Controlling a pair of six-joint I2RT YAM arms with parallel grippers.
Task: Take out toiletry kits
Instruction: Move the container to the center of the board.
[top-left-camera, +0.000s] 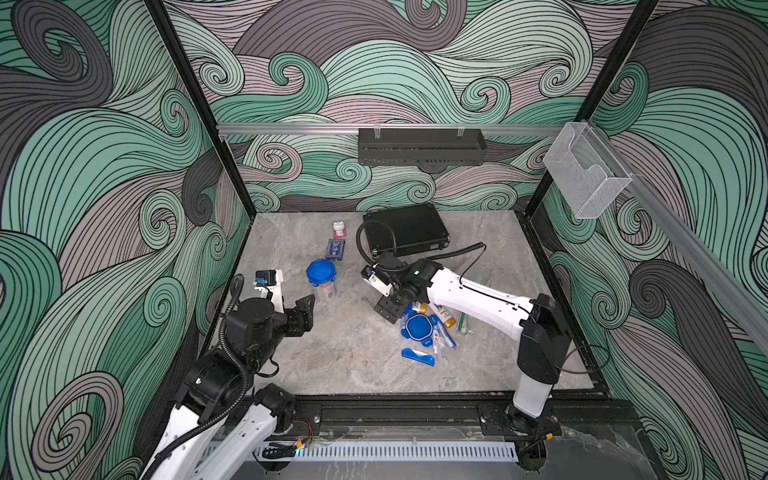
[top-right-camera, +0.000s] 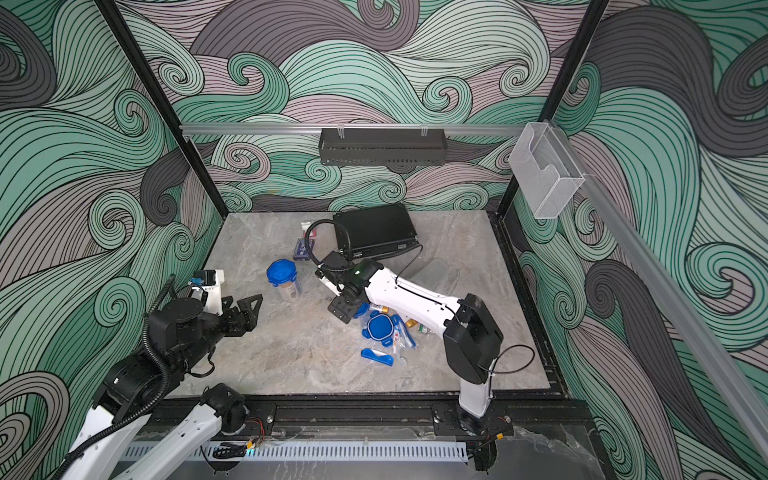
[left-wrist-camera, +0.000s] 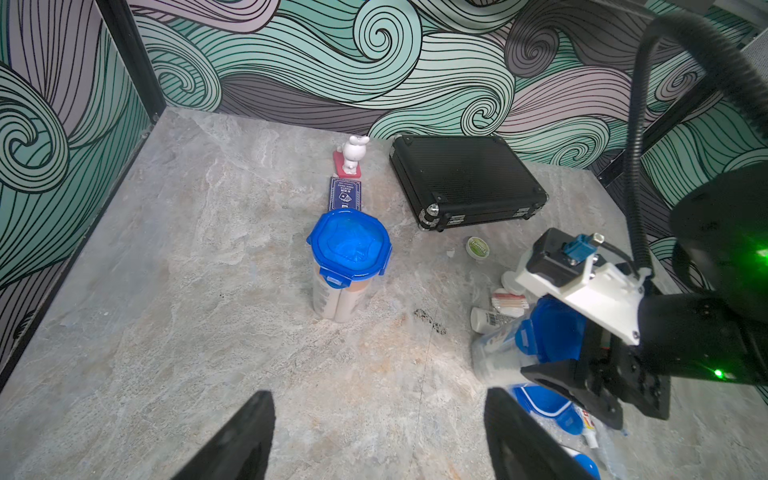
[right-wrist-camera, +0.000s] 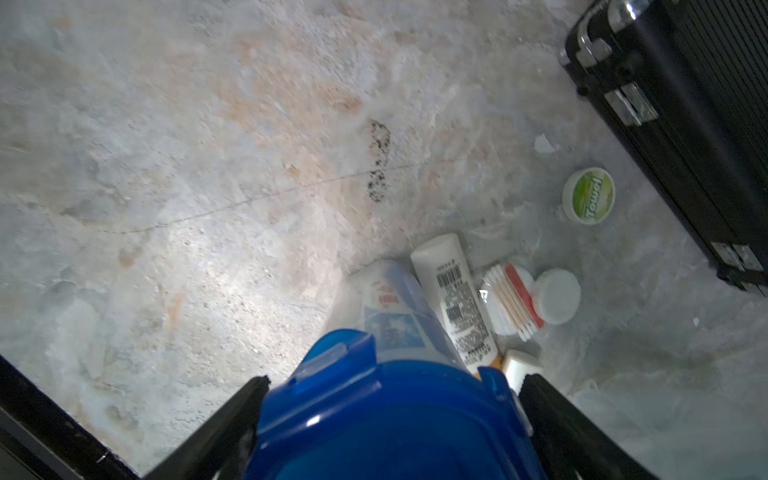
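One clear tumbler (top-left-camera: 322, 280) with a blue clip-tab lid (left-wrist-camera: 349, 253) stands upright mid-table. A second tumbler (right-wrist-camera: 390, 307) is tilted, base down, and my right gripper (right-wrist-camera: 395, 380) is shut on its blue lid (right-wrist-camera: 386, 415), a finger against each side. Another blue lid (top-left-camera: 417, 328) lies in the pile beside it, along with a white bottle (right-wrist-camera: 453, 299), cotton swabs (right-wrist-camera: 513, 299), a gold-capped bottle (top-left-camera: 442, 313) and a blue toothbrush case (top-left-camera: 417, 357). My left gripper (left-wrist-camera: 378, 397) hangs open and empty over bare table, in front of the upright tumbler.
The closed black ribbed briefcase (top-left-camera: 405, 228) lies at the back. A dark-blue card box (top-left-camera: 335, 249) and a white figurine on a red base (top-left-camera: 339, 228) sit left of it. A green towel disc (right-wrist-camera: 588, 195) lies near the case. The walls enclose three sides.
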